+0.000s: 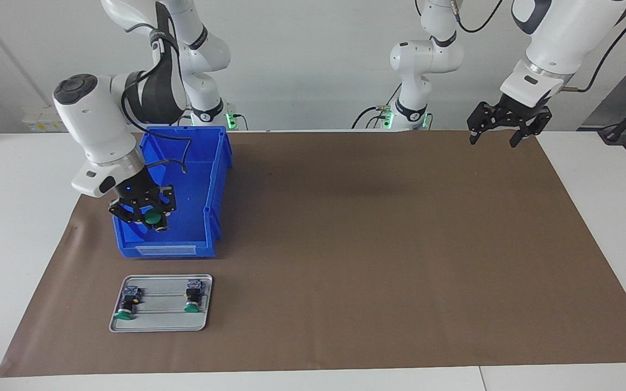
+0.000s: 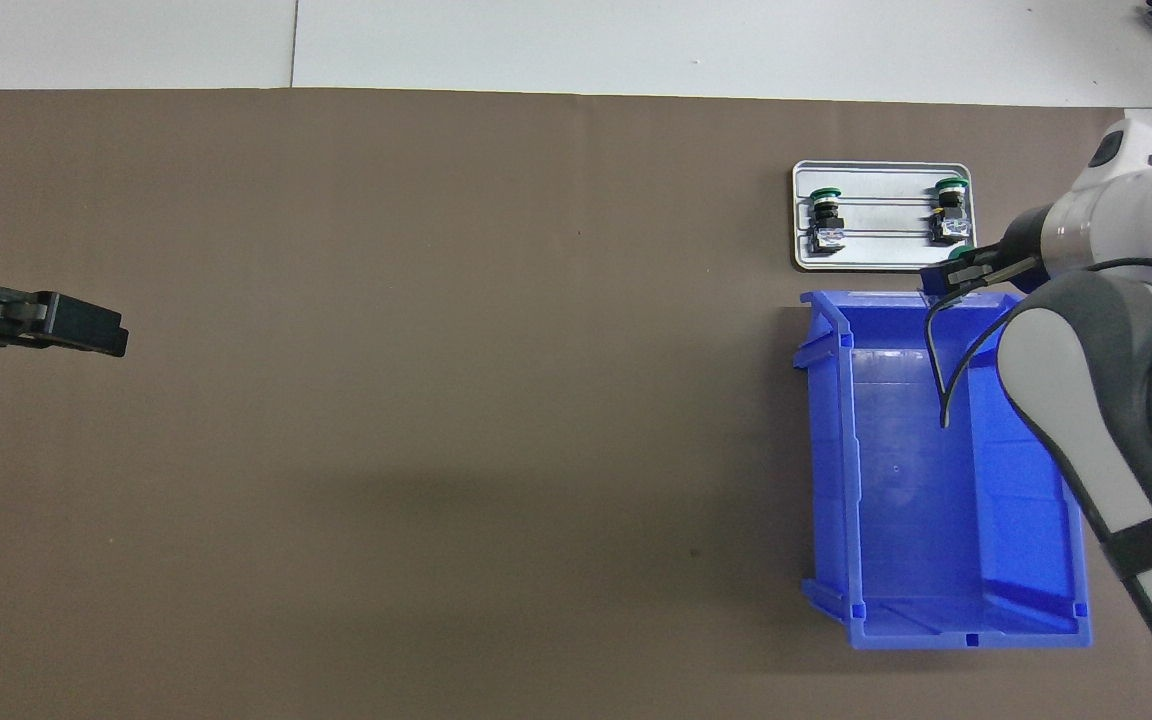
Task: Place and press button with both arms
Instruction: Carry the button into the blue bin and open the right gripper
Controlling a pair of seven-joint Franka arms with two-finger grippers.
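My right gripper is shut on a button with a green cap and holds it over the end of the blue bin that lies farther from the robots. In the overhead view the right gripper sits over the bin's rim next to the tray, and the held button is mostly hidden. Two more green-capped buttons lie on the grey metal tray. My left gripper is open and empty, raised over the mat's edge at the left arm's end, and waits.
The tray with its two buttons lies farther from the robots than the bin, close to it. A brown mat covers the table. My left gripper shows at the overhead view's edge.
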